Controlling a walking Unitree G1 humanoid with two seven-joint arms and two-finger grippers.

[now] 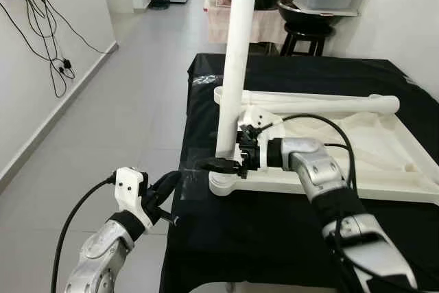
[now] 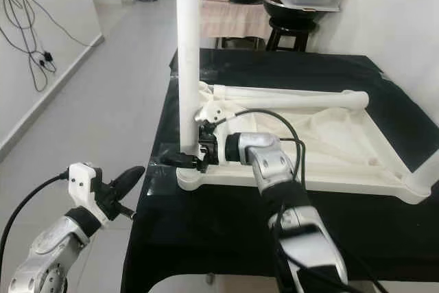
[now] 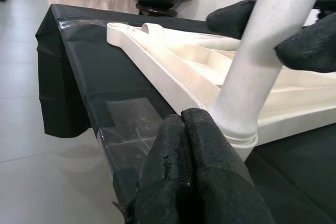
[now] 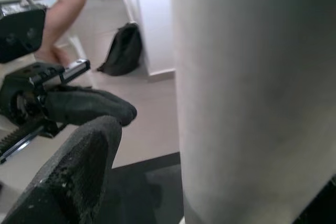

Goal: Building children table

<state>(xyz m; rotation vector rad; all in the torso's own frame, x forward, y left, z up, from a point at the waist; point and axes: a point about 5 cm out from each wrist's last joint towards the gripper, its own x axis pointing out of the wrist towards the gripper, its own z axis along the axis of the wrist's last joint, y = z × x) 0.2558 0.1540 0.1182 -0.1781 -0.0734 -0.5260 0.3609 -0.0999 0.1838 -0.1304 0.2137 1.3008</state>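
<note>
White table leg [image 1: 235, 53] stands upright, right gripper [image 1: 221, 165] open around its base; left gripper [image 1: 164, 190], jaws together, at seven o'clock

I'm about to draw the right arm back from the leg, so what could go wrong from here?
The upright leg stands in the corner socket of the upside-down tabletop, with the right gripper around its base. If it isn't fully seated, it may tip as the arm draws back.

That corner sits close to the edge of the black cloth, so a push could slide the tabletop off.

The left gripper hangs shut beside that edge and could snag the cloth.
</note>
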